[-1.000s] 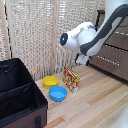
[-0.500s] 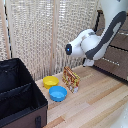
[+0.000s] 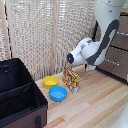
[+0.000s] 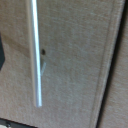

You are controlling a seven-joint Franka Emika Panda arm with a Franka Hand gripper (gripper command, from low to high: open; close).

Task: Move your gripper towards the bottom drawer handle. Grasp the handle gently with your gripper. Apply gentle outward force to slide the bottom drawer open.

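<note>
The white arm [image 3: 95, 50] reaches down in front of the dark-brown dresser [image 3: 119, 37] at the exterior view's right. The small white hand [image 3: 92, 66] is mostly hidden under the arm's bulk, close to the lowest drawer front [image 3: 114, 69]. Its fingers do not show there. In the wrist view a thin silver bar handle [image 4: 35, 55] runs across a brown drawer front [image 4: 75, 65], close to the camera and apart from the hand. A dark shape [image 4: 1, 52] at the frame edge may be one finger. I cannot tell whether the gripper is open or shut.
On the wooden table top stand a yellow bowl [image 3: 50, 81], a blue bowl [image 3: 58, 93] and an orange snack packet [image 3: 71, 79]. A large black box [image 3: 20, 95] is at the exterior view's left. A woven blind [image 3: 45, 30] hangs behind.
The arm has moved lower and slightly toward the dresser at the exterior view's right. The bowls, packet and box have not moved.
</note>
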